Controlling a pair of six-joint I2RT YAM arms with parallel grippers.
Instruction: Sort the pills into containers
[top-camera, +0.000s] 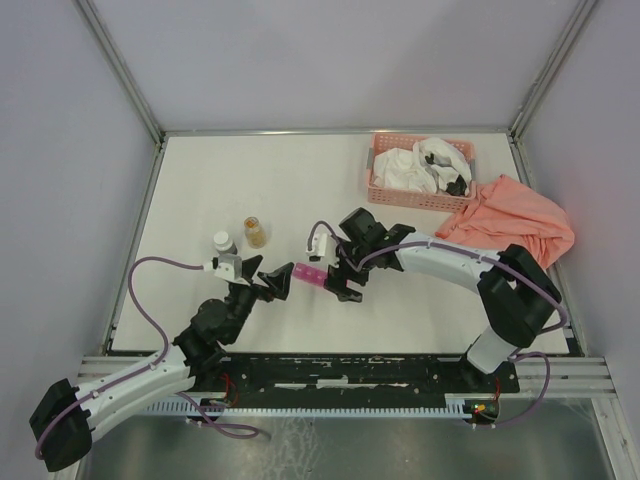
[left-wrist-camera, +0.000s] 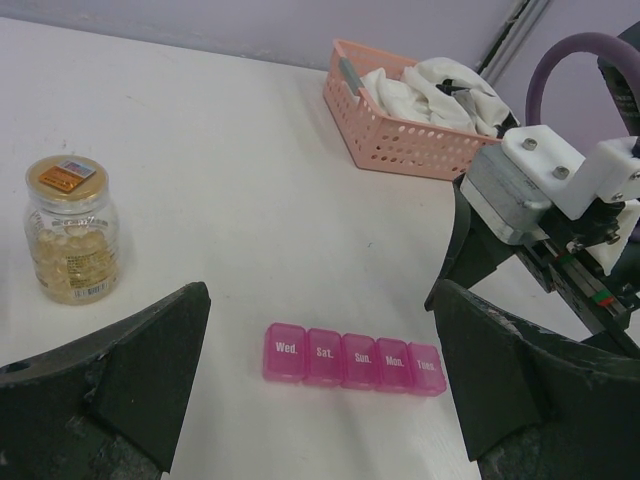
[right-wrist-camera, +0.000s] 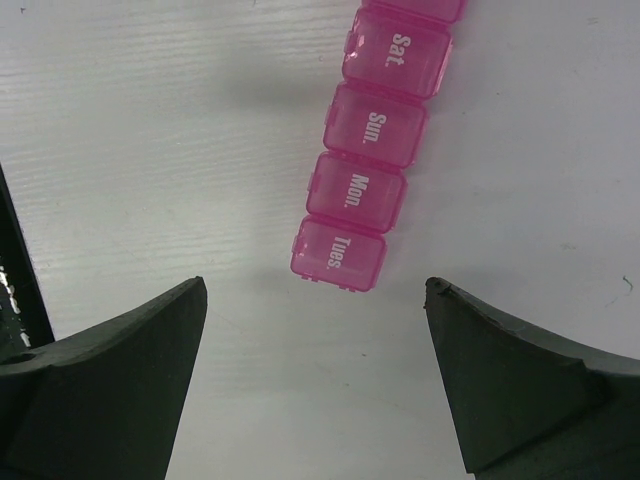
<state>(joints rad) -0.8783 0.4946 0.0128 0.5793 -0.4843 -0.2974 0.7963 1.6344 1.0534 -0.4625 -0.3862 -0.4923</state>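
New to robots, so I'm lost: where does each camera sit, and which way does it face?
Top external: above and behind, looking down on the table; both arms show.
Left wrist: on the left arm, facing forward over the pill organizer toward the basket; the open left tool shows.
Right wrist: on the right arm, facing down at the organizer; the open right tool shows.
All share the organizer.

Pill-organizer strip runs off the right wrist view's top edge beyond "Sat."; from overhead its labels are too small to read. Contents under closed lids: indeterminable.
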